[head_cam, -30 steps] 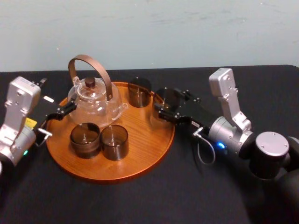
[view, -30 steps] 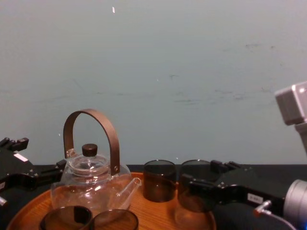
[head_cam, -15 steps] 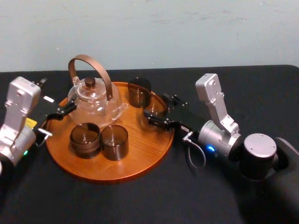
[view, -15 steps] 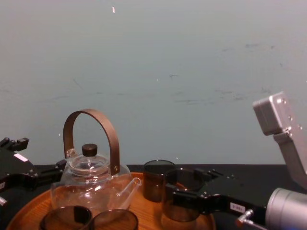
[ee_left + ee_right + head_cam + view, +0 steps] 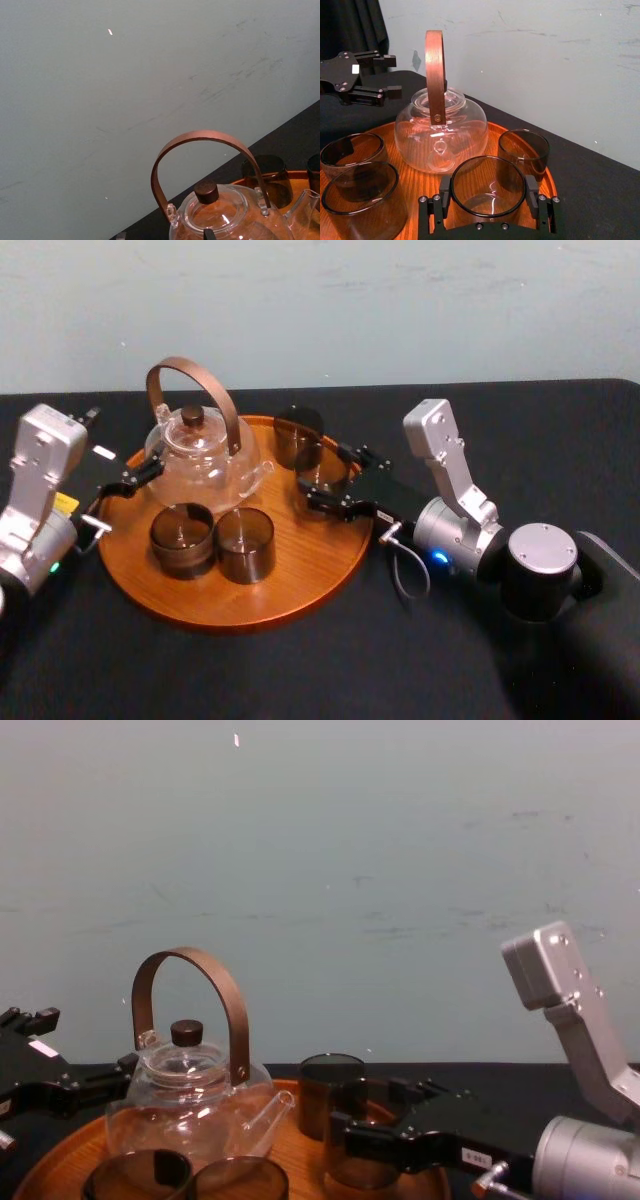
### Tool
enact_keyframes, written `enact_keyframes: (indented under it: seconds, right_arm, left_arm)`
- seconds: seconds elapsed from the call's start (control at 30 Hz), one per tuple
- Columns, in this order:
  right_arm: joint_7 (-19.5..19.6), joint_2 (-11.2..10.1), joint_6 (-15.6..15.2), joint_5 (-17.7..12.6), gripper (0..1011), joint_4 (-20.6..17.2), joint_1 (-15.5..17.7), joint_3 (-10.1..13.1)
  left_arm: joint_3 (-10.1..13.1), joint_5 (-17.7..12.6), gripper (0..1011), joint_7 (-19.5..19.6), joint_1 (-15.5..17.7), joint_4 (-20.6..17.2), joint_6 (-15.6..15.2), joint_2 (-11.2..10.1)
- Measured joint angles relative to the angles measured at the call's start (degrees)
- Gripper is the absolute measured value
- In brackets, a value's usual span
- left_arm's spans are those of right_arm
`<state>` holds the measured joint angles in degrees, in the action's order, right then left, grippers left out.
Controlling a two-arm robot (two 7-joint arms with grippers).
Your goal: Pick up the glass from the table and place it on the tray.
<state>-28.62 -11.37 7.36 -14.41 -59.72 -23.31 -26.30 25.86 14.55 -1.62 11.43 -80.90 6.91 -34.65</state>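
A clear smoky glass sits between both fingers of my right gripper, which is shut on it. In the head view this glass and gripper are over the right part of the round wooden tray, just inside its rim. The chest view shows the glass low over the tray; whether it rests on the wood I cannot tell. My left gripper is parked open at the tray's left edge, beside the teapot, holding nothing. The black table lies under everything.
A glass teapot with a brown arched handle stands on the tray's back left. Two dark glasses stand at the tray's front and a third at the back, close behind the held one. A pale wall rises behind.
My right arm has carried the glass leftward, from beside the tray's right rim to over the tray. The left arm has not moved.
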Motion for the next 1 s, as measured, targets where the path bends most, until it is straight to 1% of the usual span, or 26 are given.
enact_keyframes:
  seconds: [0.5, 0.7, 1.0]
  right_arm:
    - [0.2, 1.0, 0.6, 1.3, 900, 2.4, -1.3, -0.7]
    - [0.9, 1.1, 0.6, 2.1, 900, 2.4, -1.4, -0.9]
    - [0.9, 1.1, 0.6, 2.0, 900, 2.4, -1.4, -0.9]
  left_arm:
    - [0.0, 0.0, 1001, 0.0, 0.0, 0.0, 0.0, 0.0]
    - [0.0, 0.0, 1001, 0.0, 0.0, 0.0, 0.0, 0.0]
    - [0.0, 0.0, 1001, 0.0, 0.0, 0.0, 0.0, 0.0]
